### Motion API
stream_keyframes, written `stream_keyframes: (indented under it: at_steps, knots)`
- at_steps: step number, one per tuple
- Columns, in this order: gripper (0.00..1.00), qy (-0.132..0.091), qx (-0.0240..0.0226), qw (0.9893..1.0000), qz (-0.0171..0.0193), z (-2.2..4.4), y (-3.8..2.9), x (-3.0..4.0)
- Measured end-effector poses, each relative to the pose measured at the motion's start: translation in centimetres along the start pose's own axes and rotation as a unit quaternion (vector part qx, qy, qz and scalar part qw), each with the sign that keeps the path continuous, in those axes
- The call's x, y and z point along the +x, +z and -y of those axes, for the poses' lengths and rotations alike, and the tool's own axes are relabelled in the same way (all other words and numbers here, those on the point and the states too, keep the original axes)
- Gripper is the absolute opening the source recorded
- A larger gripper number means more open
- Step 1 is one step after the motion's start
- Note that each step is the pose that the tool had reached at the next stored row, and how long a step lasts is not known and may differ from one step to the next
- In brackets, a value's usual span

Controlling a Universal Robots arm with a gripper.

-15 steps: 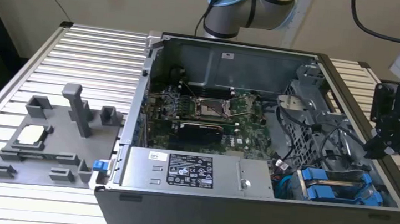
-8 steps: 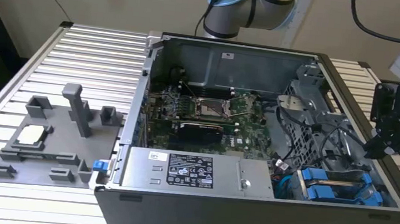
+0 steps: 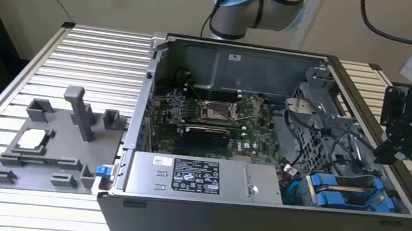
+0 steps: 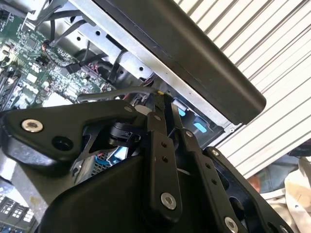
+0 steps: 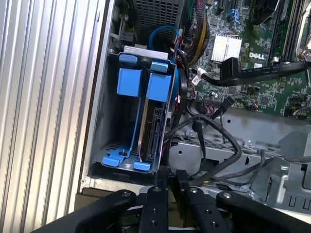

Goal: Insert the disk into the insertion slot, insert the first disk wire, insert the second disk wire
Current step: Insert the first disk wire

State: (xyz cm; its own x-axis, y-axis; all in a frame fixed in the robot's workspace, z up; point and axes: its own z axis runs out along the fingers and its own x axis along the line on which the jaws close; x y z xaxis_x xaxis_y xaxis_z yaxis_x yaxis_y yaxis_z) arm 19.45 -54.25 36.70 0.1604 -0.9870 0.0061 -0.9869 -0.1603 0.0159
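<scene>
**A:** What carries everything?

**B:** A slatted metal worktop (image 3: 81,62). The open computer case (image 3: 255,230) lies on its side on it with the lid off. That way its insides face up and the arm can reach in from above.

**A:** And inside the case?

**B:** The motherboard (image 3: 214,113) takes the middle. The silver power supply (image 3: 260,184) runs along the case wall nearest the exterior camera. The drive bay (image 5: 108,111) sits in the case's corner at the exterior view's right, its mouth upward.

**A:** Where is the disk?

**B:** The disk (image 5: 151,131) stands on edge in that bay, clipped in its blue carrier and pushed well down. A second blue carrier is just beside it. I judge the slot step done.

**A:** The gripper?

**B:** The gripper (image 3: 384,158) hangs over the case wall next to the bay. In the first wrist view its fingers (image 5: 160,180) are drawn together with barely a slit between them. They seem to hold something thin.

**A:** Anything in the way?

**B:** Outside the case, a grey fixture plate (image 3: 40,161) lies well apart and is no hindrance. Inside it, black cables (image 5: 236,148) loop just beside the bay and crowd the approach to the disk.
</scene>
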Motion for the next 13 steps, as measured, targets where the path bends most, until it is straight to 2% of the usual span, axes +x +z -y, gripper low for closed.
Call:
stream_keyframes:
  at_steps: [5, 13]
  knots:
    - [0.19, 0.000, 0.0000, 1.0000, 0.0000, -0.56, 0.03, 0.39]
    - [0.19, 0.000, 0.0000, 1.0000, 0.0000, -1.53, 0.12, 1.50]
